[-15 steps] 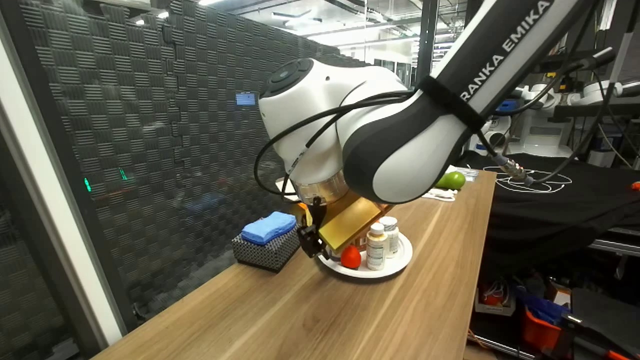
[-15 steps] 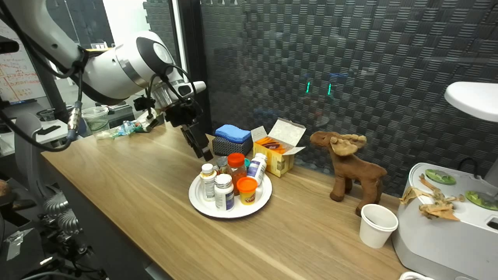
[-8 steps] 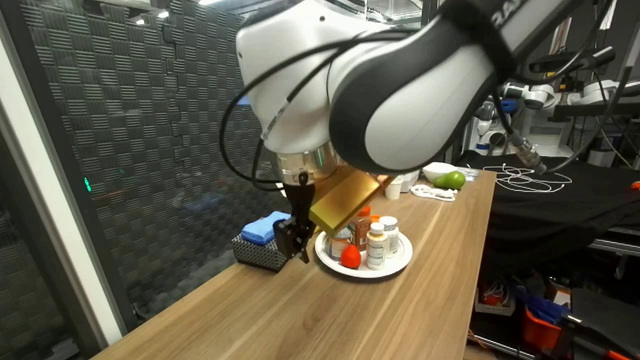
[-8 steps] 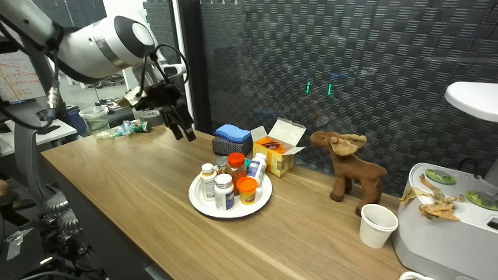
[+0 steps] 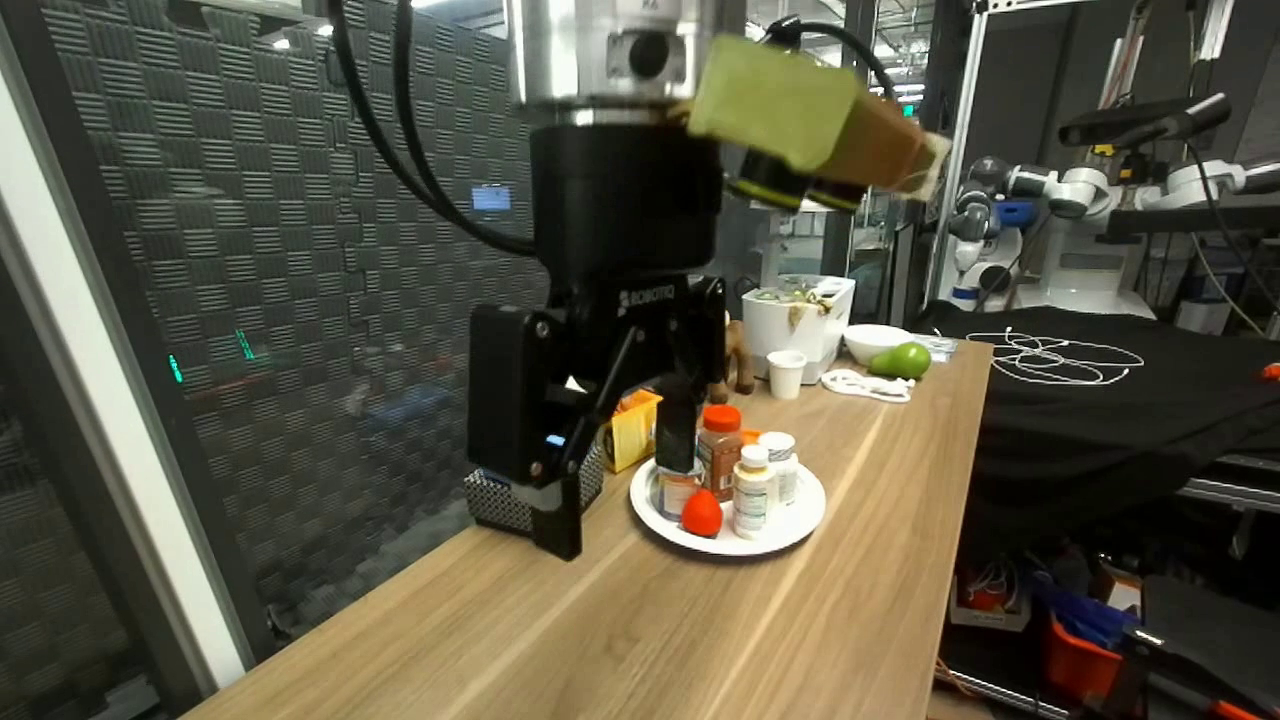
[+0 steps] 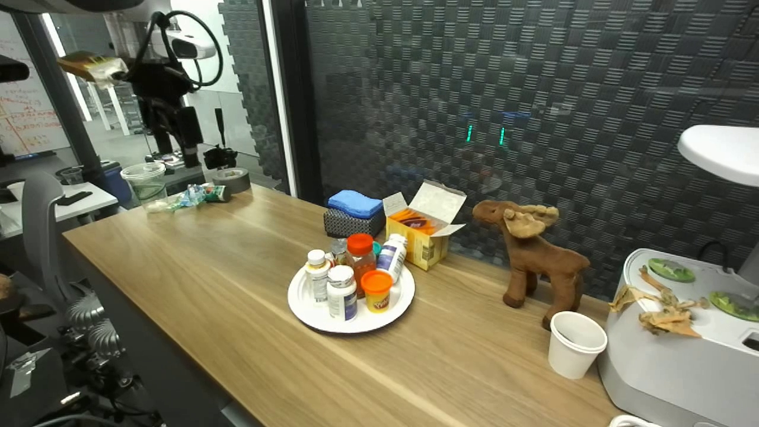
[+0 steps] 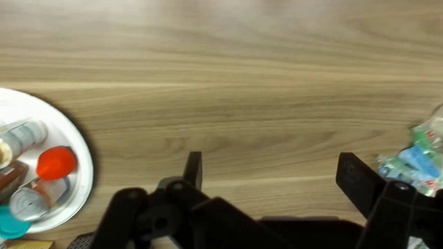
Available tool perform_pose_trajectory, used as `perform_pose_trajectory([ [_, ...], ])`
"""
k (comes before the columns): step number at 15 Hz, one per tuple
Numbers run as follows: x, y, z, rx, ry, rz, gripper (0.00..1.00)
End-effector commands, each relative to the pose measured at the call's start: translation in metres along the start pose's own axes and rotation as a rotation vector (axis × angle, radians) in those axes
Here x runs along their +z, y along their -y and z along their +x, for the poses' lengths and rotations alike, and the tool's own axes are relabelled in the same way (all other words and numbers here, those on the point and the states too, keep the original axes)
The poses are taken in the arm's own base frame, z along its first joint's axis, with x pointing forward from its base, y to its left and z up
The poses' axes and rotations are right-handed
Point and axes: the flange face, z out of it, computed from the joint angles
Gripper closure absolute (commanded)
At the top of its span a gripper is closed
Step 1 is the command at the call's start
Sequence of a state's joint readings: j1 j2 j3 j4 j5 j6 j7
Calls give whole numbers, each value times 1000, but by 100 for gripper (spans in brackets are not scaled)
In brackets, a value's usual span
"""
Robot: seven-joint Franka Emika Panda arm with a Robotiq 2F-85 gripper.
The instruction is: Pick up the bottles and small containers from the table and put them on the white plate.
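Note:
The white plate (image 6: 394, 303) rests on the wood-grain table (image 6: 237, 284) and bears all the bottles and small containers that I make out. Among them are a white bottle (image 6: 342, 303), a slimmer white-capped bottle (image 6: 318, 286), a red-capped brown bottle (image 6: 360, 244) and an orange-lidded tub (image 6: 378, 299). Another white bottle (image 6: 391, 259) leans at the back. In the wrist view a silvery can (image 7: 28, 204) and a red-topped item (image 7: 56, 163) show near the plate's rim. My gripper (image 7: 270, 160) hangs open over bare wood beside the plate, nothing between its fingers.
Behind the plate stand an open yellow carton (image 6: 418, 243) and a dark patterned box (image 6: 354, 222) with a blue cloth (image 6: 356, 203). A toy moose (image 6: 536, 255), paper cups (image 6: 572, 350) and a white planter (image 6: 682, 362) lie farther along. Crumpled wrappers (image 7: 420, 166) sit at the opposite end.
The arm has lifted and swung away from the plate toward the table end with the wrappers. The gripper has stayed open and now points down. Everything on the plate has kept its place.

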State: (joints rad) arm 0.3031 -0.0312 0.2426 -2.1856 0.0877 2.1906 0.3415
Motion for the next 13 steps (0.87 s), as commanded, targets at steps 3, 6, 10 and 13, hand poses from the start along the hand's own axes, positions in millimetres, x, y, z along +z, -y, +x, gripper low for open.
perform_pose_trajectory([
  [3, -13, 14, -32, -17, 56, 65, 0],
  [6, -15, 15, -43, -20, 57, 67, 0],
  [10, -14, 14, -44, -20, 61, 66, 0],
  [13, -14, 14, -44, -20, 61, 66, 0],
])
